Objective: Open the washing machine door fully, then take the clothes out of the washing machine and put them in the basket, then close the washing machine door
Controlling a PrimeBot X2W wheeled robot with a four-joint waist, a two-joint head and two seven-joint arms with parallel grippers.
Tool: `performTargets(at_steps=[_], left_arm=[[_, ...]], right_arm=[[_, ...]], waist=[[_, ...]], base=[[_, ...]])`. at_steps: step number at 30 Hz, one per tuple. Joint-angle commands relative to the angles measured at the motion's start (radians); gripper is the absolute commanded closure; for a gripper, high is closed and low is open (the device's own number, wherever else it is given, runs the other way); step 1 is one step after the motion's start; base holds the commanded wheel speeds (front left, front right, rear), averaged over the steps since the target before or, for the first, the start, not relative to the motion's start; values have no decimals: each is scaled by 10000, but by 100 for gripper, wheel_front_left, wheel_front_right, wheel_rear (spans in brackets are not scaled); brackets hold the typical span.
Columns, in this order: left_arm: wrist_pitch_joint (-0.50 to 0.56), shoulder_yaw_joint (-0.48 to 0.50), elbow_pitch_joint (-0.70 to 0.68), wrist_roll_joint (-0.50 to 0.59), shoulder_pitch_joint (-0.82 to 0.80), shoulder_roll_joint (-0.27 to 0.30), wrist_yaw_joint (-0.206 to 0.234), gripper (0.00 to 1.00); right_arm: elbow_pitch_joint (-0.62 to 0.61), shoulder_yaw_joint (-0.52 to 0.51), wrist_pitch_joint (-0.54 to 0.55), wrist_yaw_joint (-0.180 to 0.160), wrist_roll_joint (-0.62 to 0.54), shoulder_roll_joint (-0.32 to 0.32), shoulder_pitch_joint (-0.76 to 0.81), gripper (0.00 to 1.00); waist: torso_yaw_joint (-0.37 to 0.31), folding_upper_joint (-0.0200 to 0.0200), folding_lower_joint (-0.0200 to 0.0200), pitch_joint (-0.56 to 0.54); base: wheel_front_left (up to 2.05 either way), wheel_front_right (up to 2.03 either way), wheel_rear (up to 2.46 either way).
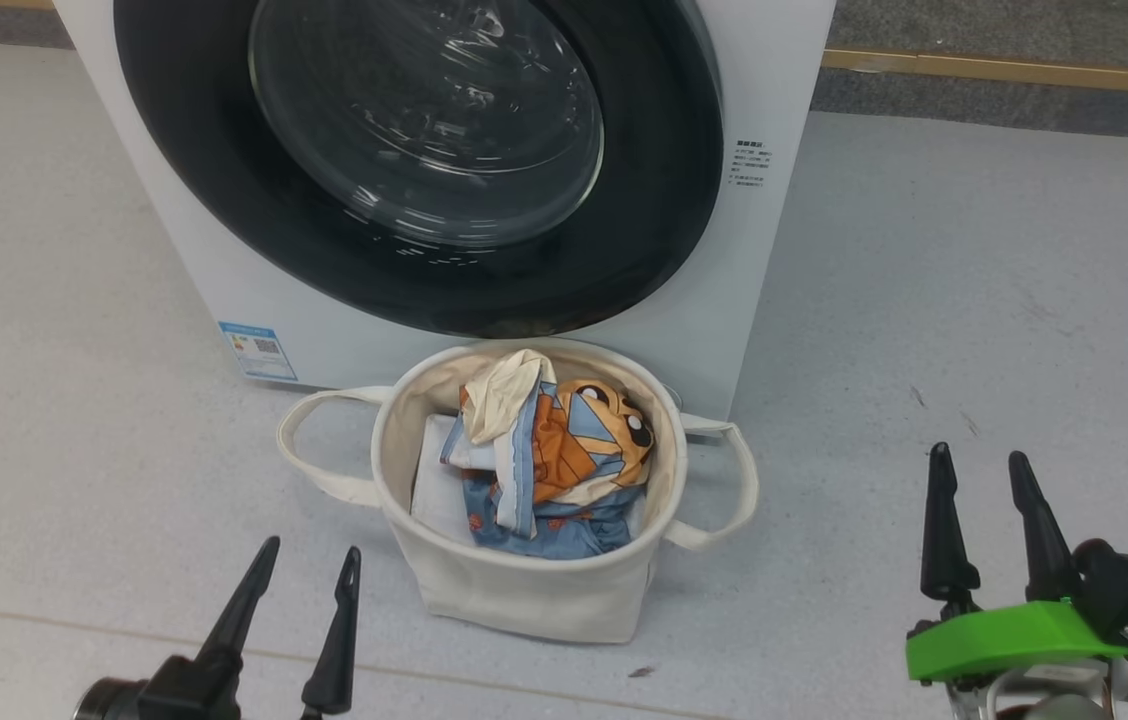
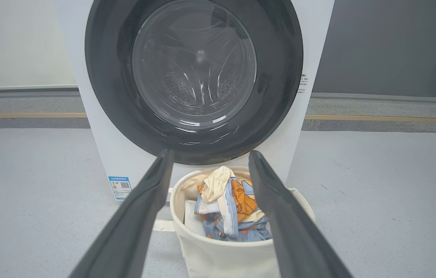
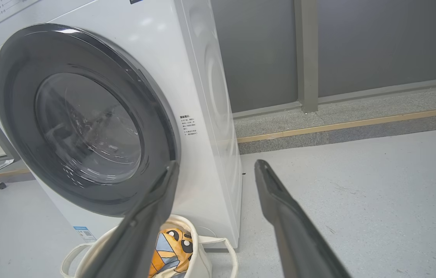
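the clothes [image 1: 564, 450] sit in the basket [image 1: 524, 600] below the washing machine door [image 1: 424, 130], which looks shut, so the left gripper [image 1: 313, 546] and right gripper [image 1: 979, 452], both spread and empty, should press its rim only if unlatched.

clothes [image 1: 564, 460] in basket [image 1: 524, 590] | basket before washing machine [image 1: 774, 80]

Floor [image 1: 924, 300]: washing machine [image 1: 769, 90], basket [image 1: 524, 600] seemingly touching.

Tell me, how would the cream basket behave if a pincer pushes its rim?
The basket would probably dent rather than stay stiff: its fabric wall looks soft and creased. It likely slides easily, since the floor looks smooth. The clothes inside seem light, so it could tip.
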Motion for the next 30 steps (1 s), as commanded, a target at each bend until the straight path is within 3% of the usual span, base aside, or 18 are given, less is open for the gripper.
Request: performTargets(at_steps=[1,18,19,30], left_arm=[[-120,326,-275,70,-258,14,-50,0],[-120,327,-313,-113,-241,-38,-56,0],[0,-5,10,-37,0,-44,2,100],[236,54,425,-969,13,-72,7,100]], right_arm=[[-295,271,-48,0,-60,-26,-304,0],[-284,372,-48,0,-227,-26,-287,0],[21,98,0,2,-164,2,1,100],[418,90,163,2,711,-20,76,100]], waist=[[7,-1,0,-1],[52,-1,0,-50],[54,-1,0,-51],[77,-1,21,-79]], base=[[0,0,0],[0,0,0],[0,0,0],[0,0,0]])
